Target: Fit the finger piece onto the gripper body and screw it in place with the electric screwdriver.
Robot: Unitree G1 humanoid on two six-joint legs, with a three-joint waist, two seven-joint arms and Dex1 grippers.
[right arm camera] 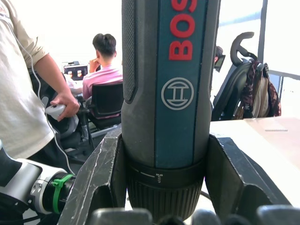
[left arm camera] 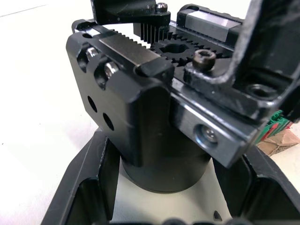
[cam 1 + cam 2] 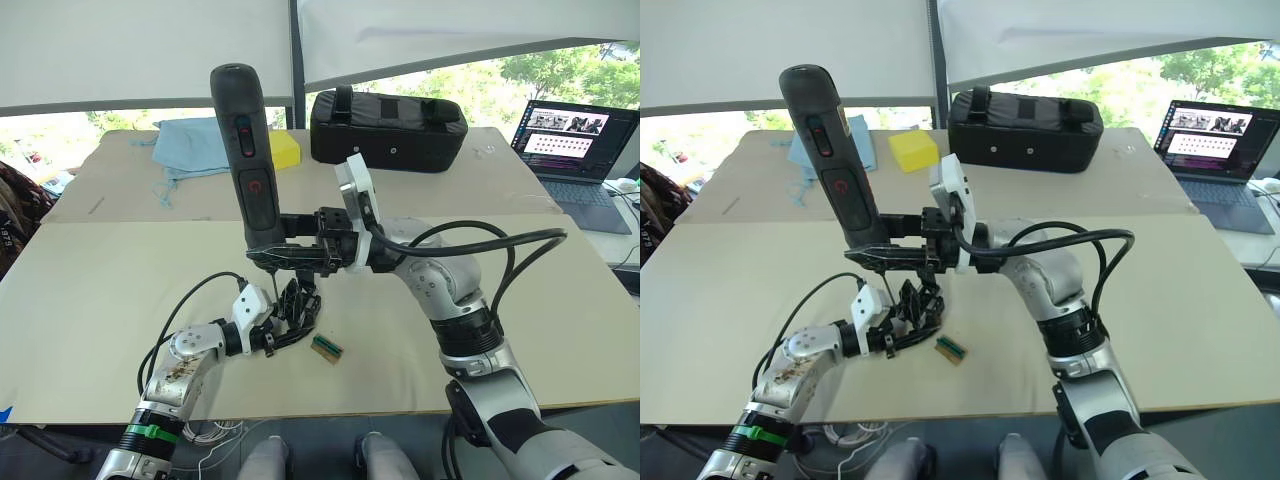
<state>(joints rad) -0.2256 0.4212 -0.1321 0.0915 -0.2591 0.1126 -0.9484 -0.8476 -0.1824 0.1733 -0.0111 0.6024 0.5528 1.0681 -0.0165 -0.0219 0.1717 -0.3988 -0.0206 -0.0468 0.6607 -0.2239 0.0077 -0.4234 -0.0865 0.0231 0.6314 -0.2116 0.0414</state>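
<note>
At the centre of the head views, the right gripper (image 3: 268, 253) is clamped round the lower barrel of the electric screwdriver (image 3: 246, 150), a dark grey pen-shaped tool with red buttons, standing nearly upright with its thin bit pointing down. Just below, lower centre-left, the left gripper (image 3: 290, 322) is closed on the round base of the gripper body (image 2: 154, 117), a black block with toothed racks, a central gear and socket screws. A small green-and-brown block (image 3: 327, 348) lies on the table (image 3: 560, 330) just beside it.

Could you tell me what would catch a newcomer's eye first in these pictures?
The electric screwdriver stands upright above the table's middle, clamped in the right gripper, bit pointing down. Just beneath it the left gripper grips the gripper body. A black zipped bag sits at the far edge.
</note>
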